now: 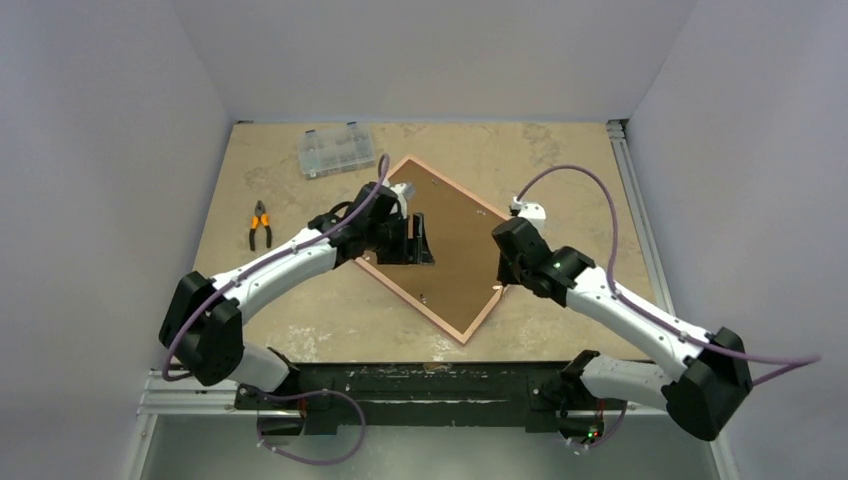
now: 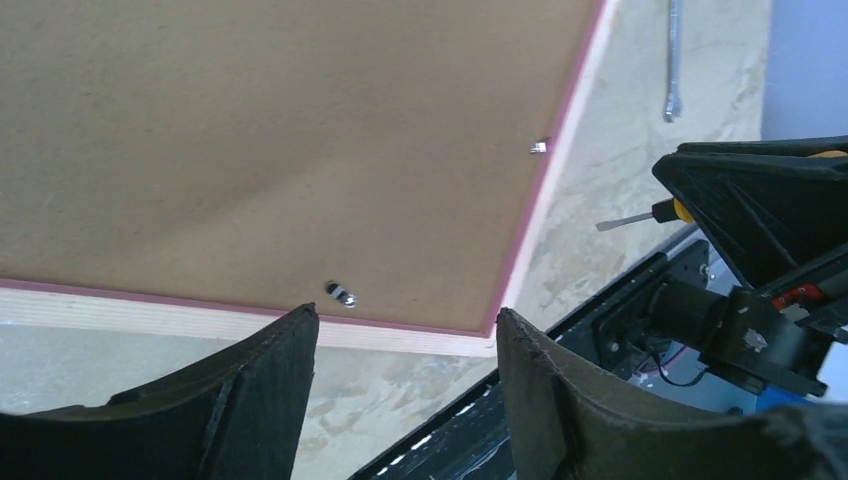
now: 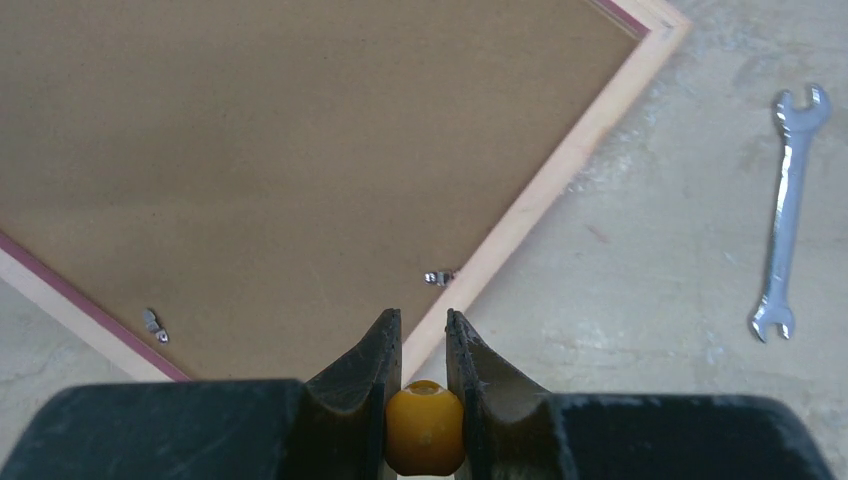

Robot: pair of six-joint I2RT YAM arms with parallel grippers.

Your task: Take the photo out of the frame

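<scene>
The pink frame [image 1: 420, 305] lies face down on the table, turned like a diamond. Its brown backing board [image 1: 455, 250] fills it, held by small metal clips [image 2: 341, 293] [image 3: 438, 277]. The photo is hidden under the board. My left gripper [image 1: 415, 240] is open and empty above the board's left part; in the left wrist view it [image 2: 408, 325] looks past the frame's pale wood edge [image 2: 250, 325]. My right gripper [image 3: 424, 318] is shut on a yellow-handled screwdriver [image 3: 424, 430] over the frame's right edge [image 3: 560, 170]. The screwdriver's tip [image 2: 620, 220] shows in the left wrist view.
A clear plastic compartment box [image 1: 336, 150] stands at the back left. Orange-handled pliers [image 1: 260, 224] lie at the left. A steel wrench [image 3: 790, 210] lies on the table right of the frame. A black rail [image 1: 420, 380] runs along the near edge.
</scene>
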